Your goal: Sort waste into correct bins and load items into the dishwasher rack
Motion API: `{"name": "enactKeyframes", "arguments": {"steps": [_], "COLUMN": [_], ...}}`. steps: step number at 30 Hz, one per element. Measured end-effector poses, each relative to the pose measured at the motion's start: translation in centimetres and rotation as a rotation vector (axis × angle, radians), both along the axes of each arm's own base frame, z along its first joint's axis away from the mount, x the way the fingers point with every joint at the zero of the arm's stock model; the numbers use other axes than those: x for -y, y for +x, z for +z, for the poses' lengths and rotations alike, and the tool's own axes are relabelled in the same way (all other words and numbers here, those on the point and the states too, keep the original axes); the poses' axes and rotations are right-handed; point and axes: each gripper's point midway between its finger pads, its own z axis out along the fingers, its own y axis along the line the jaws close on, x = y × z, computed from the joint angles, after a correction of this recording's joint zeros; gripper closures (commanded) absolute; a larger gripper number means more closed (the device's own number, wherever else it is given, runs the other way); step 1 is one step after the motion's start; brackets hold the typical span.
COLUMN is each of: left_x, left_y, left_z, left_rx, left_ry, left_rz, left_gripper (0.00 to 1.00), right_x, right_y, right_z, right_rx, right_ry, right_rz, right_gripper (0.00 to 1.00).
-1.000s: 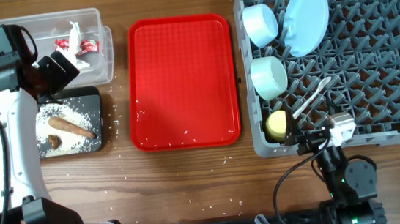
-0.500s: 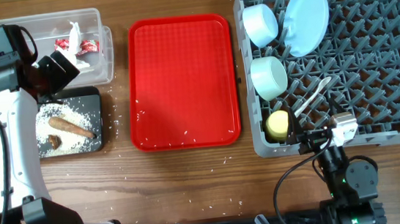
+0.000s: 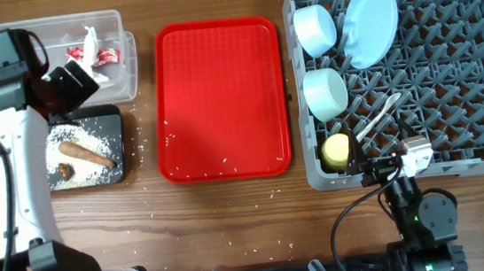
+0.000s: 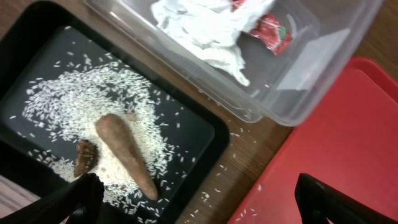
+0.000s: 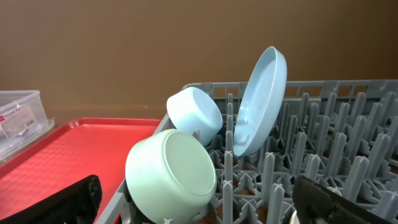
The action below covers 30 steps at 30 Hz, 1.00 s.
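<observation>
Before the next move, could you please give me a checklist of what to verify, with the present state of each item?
1. Pale blue plate, pale blue bowl, mint-green bowl, yellow cup and white spoon are in the dishwasher rack: ok.
2. Tissue and wrappers are in the clear tub: ok.
3. Brown stick and brown scrap lie in the black tray: ok.
4. Rice grains all in the black tray: not ok; some lie on the red tray and the table.
5. Left gripper open and empty: ok.
6. Right gripper open and empty: ok.
</observation>
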Motion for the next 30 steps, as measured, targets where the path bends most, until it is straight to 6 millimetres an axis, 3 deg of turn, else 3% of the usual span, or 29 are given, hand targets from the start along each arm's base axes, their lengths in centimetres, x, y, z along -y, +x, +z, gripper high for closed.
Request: {"name": "enactKeyframes", "arguments": {"steps": [3, 5, 8, 11, 13, 15, 16, 18, 21, 24, 30], "left_x": [2.9, 4.2, 4.5, 4.6, 4.9, 5.3, 5.8, 6.1, 6.5, 6.8, 8.3], "left_y": [-0.2, -1.7, -2.9, -2.3, -2.9, -3.5, -4.5, -5.1, -7.8, -9.9, -12.0], "left_z": [3.0, 5.7, 9.1, 13.4, 14.9, 14.7, 12.8, 11.7, 8.2, 6.0, 2.2], "left_rx": [0.079, 0.135, 0.244, 0.473, 0.614, 0.723, 0.766, 0.864, 0.921, 1.004, 1.075], "left_ry": [0.029, 0.038, 0.053, 0.084, 0.095, 0.1, 0.095, 0.102, 0.103, 0.116, 0.104], "left_rz": [-0.078, -0.113, -0.117, -0.121, -0.132, -0.148, -0.164, -0.175, -0.186, -0.191, -0.233], "left_gripper": [0.0, 0.0, 0.0, 0.0, 0.0, 0.0, 0.0, 0.0, 0.0, 0.0, 0.0], "right_x": [0.0, 0.0, 0.0, 0.0, 0.0, 0.0, 0.0, 0.0, 0.0, 0.0, 0.0], "right_y": [0.0, 0.0, 0.0, 0.0, 0.0, 0.0, 0.0, 0.0, 0.0, 0.0, 0.0], "right_z": [0.0, 0.0, 0.0, 0.0, 0.0, 0.0, 0.0, 0.0, 0.0, 0.0, 0.0], "right_rx": [0.0, 0.0, 0.0, 0.0, 0.0, 0.0, 0.0, 0.0, -0.001, 0.0, 0.0], "right_ry": [0.0, 0.0, 0.0, 0.0, 0.0, 0.0, 0.0, 0.0, 0.0, 0.0, 0.0], "right_rz": [0.0, 0.0, 0.0, 0.0, 0.0, 0.0, 0.0, 0.0, 0.0, 0.0, 0.0], "right_gripper": [0.0, 0.0, 0.0, 0.0, 0.0, 0.0, 0.0, 0.0, 0.0, 0.0, 0.0]}}
